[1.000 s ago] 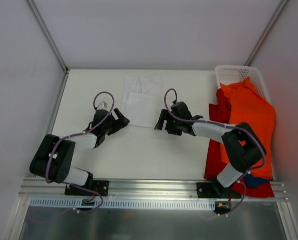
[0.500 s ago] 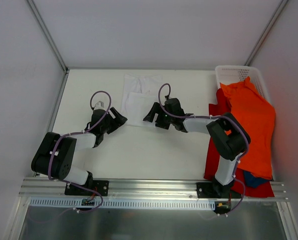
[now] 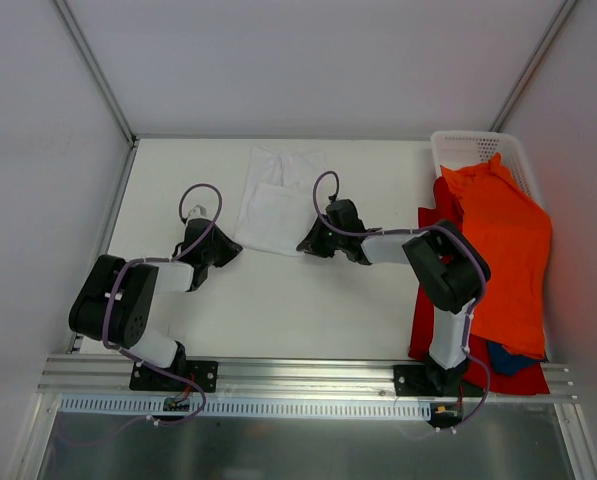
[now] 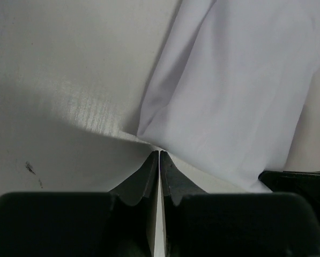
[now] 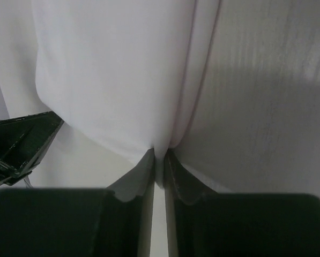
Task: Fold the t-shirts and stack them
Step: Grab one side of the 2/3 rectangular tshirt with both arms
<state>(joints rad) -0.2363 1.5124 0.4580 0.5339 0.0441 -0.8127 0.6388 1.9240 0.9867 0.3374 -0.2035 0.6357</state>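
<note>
Your plain white cloth t-shirt [image 3: 278, 200] lies folded flat, left of the white plastic mesh basket [image 3: 456, 148]. The right gripper [image 5: 158, 152] is clamped on the front corner nearer the basket. The left gripper [image 4: 159, 155], jaws together, is empty, just short of the farther one.

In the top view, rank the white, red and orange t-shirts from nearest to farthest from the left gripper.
1. The white t-shirt, table centre, its near corner just beyond the left gripper's tips.
2. The red t-shirt, right side, under the orange one.
3. The orange t-shirt, far right, partly in the basket.
</note>
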